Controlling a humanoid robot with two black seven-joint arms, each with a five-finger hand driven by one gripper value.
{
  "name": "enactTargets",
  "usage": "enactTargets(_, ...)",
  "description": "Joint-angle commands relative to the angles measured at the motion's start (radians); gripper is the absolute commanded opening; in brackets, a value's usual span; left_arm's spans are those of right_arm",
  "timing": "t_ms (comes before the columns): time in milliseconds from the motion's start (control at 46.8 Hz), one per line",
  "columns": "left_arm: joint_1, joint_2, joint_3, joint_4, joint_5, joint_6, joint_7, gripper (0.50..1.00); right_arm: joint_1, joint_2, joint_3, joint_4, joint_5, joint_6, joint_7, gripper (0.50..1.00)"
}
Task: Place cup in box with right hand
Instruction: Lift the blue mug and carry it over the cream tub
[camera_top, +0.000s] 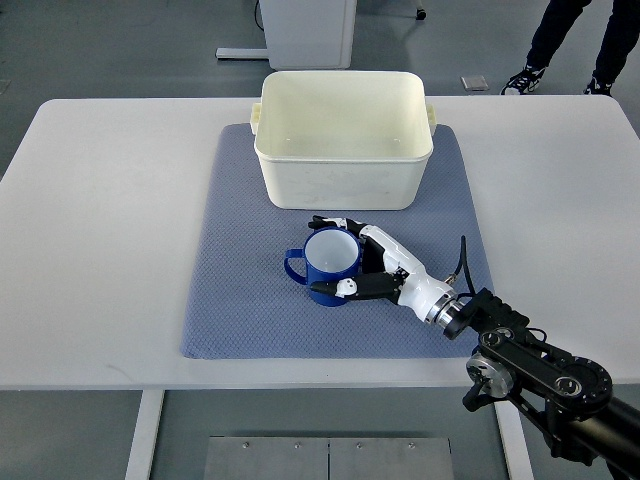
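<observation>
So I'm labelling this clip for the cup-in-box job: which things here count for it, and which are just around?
Part of the job:
- blue cup, upright on the mat
- white box, nothing visible inside
- right hand, fingers around the cup

Just around:
- blue-grey mat under cup and box
- white table
- person's legs at top right

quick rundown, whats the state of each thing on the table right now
blue cup: upright on the mat, empty, handle pointing left
right hand: fingers wrapped around the cup
white box: open top, empty, at the mat's far edge
grey mat: flat on the table
</observation>
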Motion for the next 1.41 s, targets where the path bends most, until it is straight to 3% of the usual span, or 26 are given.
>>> enactTargets(0, 0.001, 0.000, 0.002, 0.000, 0.000, 0.000, 0.000, 1.000, 0.007, -0.001, -0.017, 0.000, 0.000, 0.002, 0.000, 0.500)
enactTargets(427, -0.001, 0.000, 0.000, 0.000, 0.000, 0.000, 0.000, 1.000, 0.021, -0.010, -0.026, 0.023, 0.008, -0.015, 0.024, 0.500)
enactTargets(854, 0.001, 0.000, 0.000, 0.000, 0.000, 0.000, 0.000, 1.000, 0.039, -0.185, -0.003, 0.241, 0.025, -0.014, 0.029, 0.500)
enactTargets(1388, 0.001, 0.000, 0.000, 0.000, 0.000, 0.000, 0.000, 1.000, 0.199, -0.208, 0.103, 0.258, 0.066, -0.021, -0.119, 0.500)
